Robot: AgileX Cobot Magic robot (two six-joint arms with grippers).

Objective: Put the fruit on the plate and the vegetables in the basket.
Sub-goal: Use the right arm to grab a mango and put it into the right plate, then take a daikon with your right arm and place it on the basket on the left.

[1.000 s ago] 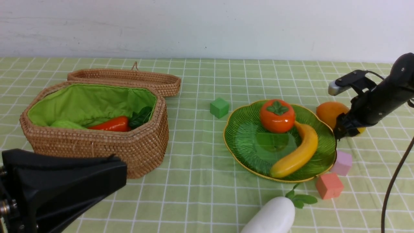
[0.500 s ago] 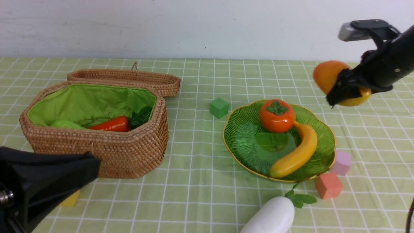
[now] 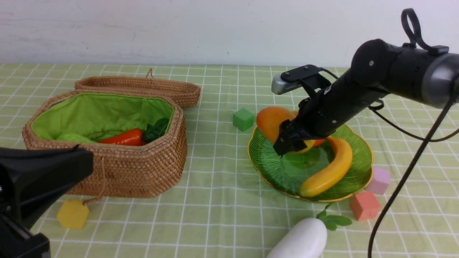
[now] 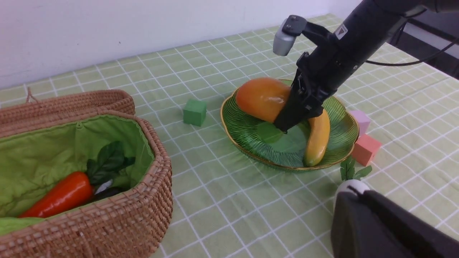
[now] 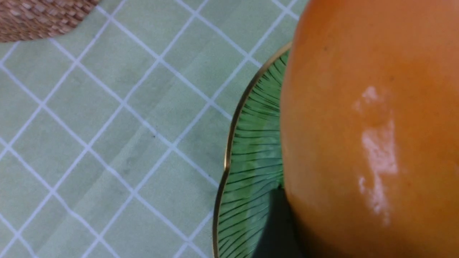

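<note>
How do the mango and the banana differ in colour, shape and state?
The mango is orange with a plump oval body, while the banana is yellow, long and curved. The mango is held by the right gripper over the plate; the banana lies on the plate, free of any gripper. Both are glossy fruit.

Front view: bright, even illumination. Right wrist view: white glare on mango (image 5: 358, 136); dark foreground part blurred.

No readable text, labels, brands or numbers; small warning-style triangle sign (dark, on pale sticker) on right arm (image 4: 340, 32).
</note>
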